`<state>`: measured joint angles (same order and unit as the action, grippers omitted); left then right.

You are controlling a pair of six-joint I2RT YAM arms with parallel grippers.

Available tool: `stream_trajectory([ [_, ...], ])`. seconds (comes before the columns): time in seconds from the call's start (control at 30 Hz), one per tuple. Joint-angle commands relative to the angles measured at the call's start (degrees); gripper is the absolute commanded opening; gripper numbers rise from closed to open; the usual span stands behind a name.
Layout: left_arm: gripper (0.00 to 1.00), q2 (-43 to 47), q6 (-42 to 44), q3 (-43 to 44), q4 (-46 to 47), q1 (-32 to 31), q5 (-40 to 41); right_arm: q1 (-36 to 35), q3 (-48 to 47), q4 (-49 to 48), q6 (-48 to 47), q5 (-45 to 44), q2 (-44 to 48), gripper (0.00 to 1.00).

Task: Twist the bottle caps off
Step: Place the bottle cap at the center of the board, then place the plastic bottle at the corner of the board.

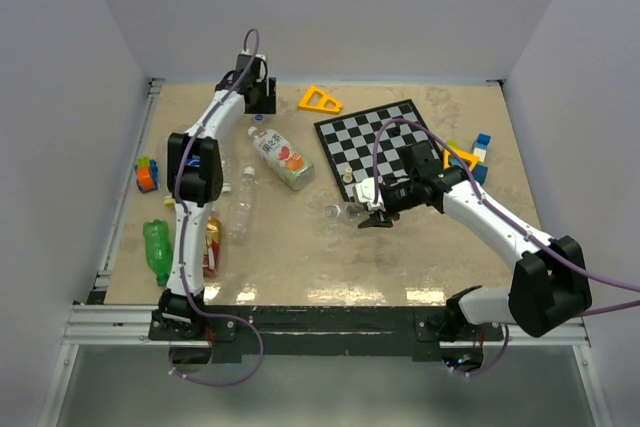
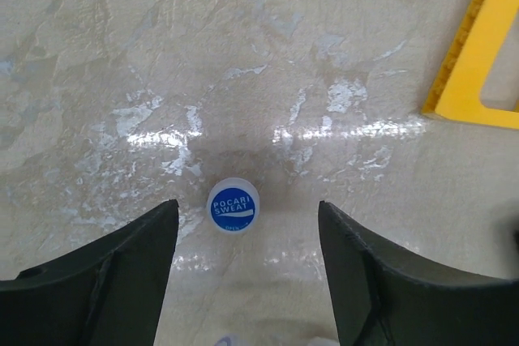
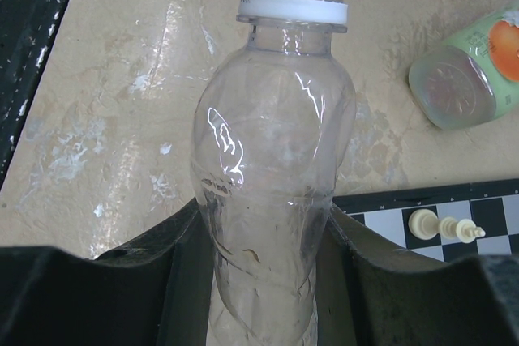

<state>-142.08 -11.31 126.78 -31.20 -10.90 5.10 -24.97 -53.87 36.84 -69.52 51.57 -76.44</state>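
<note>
At the far edge of the table [image 2: 122,54], close under the back wall [image 1: 330,7], the left tool [image 1: 262,99] stands wide around a blue-and-white bottle cap [image 2: 233,207] lying flat, untouched — bare surface around it, a yellow triangle [image 2: 478,62] off to one side. The right tool [image 1: 370,209] grips a clear bottle [image 3: 272,143] round its body, neck uncapped — the chessboard [image 3: 389,220] and a labelled bottle [image 3: 466,79] lie near.

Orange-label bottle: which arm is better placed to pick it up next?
Probably the left arm: jaws open and empty, near the orange-label bottle; the right arm's jaws clamp a clear bottle.
</note>
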Motion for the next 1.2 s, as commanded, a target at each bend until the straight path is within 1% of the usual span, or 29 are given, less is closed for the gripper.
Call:
stream_trajectory([
  [0.0, 0.75, 11.9, -0.6, 1.2, 1.1, 0.1, -4.8, 0.0, -0.5, -0.2, 0.8, 0.9, 0.5, 0.00],
  [0.07, 0.77, 18.5, -1.4, -3.7, 2.8, 0.1, -8.7, 0.1, -1.0, -0.7, 2.9, 1.5, 0.7, 0.00],
  [0.13, 0.82, 26.7, -2.9, -12.5, 7.3, 0.0, -11.5, 0.1, -1.4, -5.0, 8.7, 1.3, 1.1, 0.00],
  [0.2, 0.82, 36.5, -4.3, -23.5, 13.3, -0.4, -14.8, 0.1, -1.5, -10.7, 16.7, 0.9, 2.6, 0.00],
  [0.23, 0.83, 41.9, -5.2, -32.0, 16.6, -0.7, -16.9, 0.1, -1.2, -14.5, 23.1, 1.1, 3.7, 0.00],
  [0.33, 0.85, 56.0, -10.2, -49.4, 27.0, -1.0, -26.0, 0.3, 0.4, -24.4, 37.3, 4.2, 6.3, 0.00],
  [0.37, 0.87, 62.0, -12.5, -55.3, 33.3, -1.2, -29.8, 0.6, 1.1, -27.1, 41.1, 5.1, 6.7, 0.00],
  [0.4, 0.88, 64.9, -14.9, -60.0, 37.4, -1.8, -32.6, 1.1, 1.8, -30.1, 45.7, 6.3, 6.8, 0.00],
  [0.47, 0.92, 71.9, -20.3, -68.6, 44.3, -4.4, -37.4, 2.3, 2.8, -34.9, 52.4, 8.9, 6.5, 0.00],
  [0.53, 0.94, 76.5, -23.7, -75.6, 49.8, -8.7, -37.3, 3.1, 3.4, -38.4, 57.2, 11.7, 5.9, 0.00],
  [0.6, 0.95, 79.5, -27.0, -79.6, 53.9, -12.8, -35.4, 3.2, 3.7, -39.4, 58.8, 12.9, 5.2, 0.00],
  [0.7, 0.97, 80.8, -31.8, -82.7, 58.1, -17.2, -32.7, 3.2, 4.5, -41.8, 61.2, 13.5, 5.4, 0.00],
  [0.83, 0.98, 79.0, -32.7, -82.9, 58.8, -22.8, -27.9, 3.2, 5.0, -43.9, 63.2, 13.7, 5.6, 0.00],
  [0.93, 0.99, 75.8, -33.3, -82.1, 60.6, -26.3, -26.3, 3.2, 4.9, -44.0, 63.3, 13.6, 5.3, 0.00],
  [1.1, 0.98, 73.0, -33.9, -81.0, 62.9, -28.2, -22.3, 3.2, 5.1, -43.6, 62.6, 13.4, 5.4, 0.00],
  [1.13, 0.96, 72.9, -33.9, -80.7, 62.6, -28.2, -21.3, 3.2, 5.0, -43.5, 62.4, 13.4, 5.4, 0.00],
  [1.17, 0.91, 72.8, -33.8, -80.6, 62.1, -28.3, -20.0, 3.2, 5.0, -43.4, 62.3, 13.4, 5.4, 0.00],
])
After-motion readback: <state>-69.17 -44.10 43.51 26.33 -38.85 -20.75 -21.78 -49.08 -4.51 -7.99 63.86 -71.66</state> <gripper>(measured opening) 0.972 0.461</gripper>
